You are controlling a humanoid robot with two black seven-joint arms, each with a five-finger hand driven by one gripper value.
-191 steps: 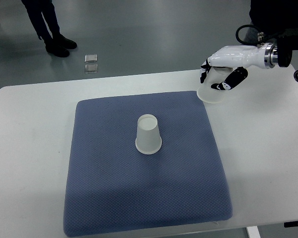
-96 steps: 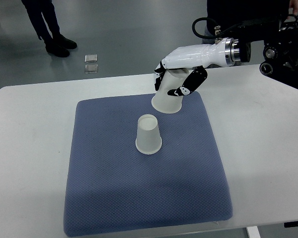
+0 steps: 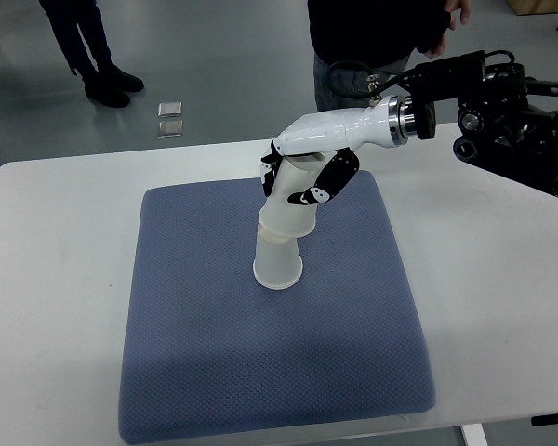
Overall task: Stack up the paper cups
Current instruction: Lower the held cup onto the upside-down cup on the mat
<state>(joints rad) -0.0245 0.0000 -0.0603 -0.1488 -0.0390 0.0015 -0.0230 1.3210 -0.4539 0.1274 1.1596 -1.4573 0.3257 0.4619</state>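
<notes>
The right hand (image 3: 302,177) reaches in from the right edge on its white forearm, fingers (image 3: 321,186) wrapped around an upside-down paper cup (image 3: 288,209). It holds that cup above a second inverted cup (image 3: 277,265), and the rim of the held one hides part of the top of the lower one from view, but the two are not yet nested. The upper cup leans a little toward the hand. The lower cup stands on a blue cushioned mat (image 3: 260,372), roughly at its middle, and the mat lies on the white worktop (image 3: 56,279). The black arm hardware (image 3: 511,121) hangs over the far right part of the worktop. Beyond the worktop, a person in dark clothes (image 3: 372,37) stands close behind the arm, and another person's legs and dark shoes (image 3: 98,65) show on the grey floor at upper left, near two small square tiles (image 3: 171,118).
</notes>
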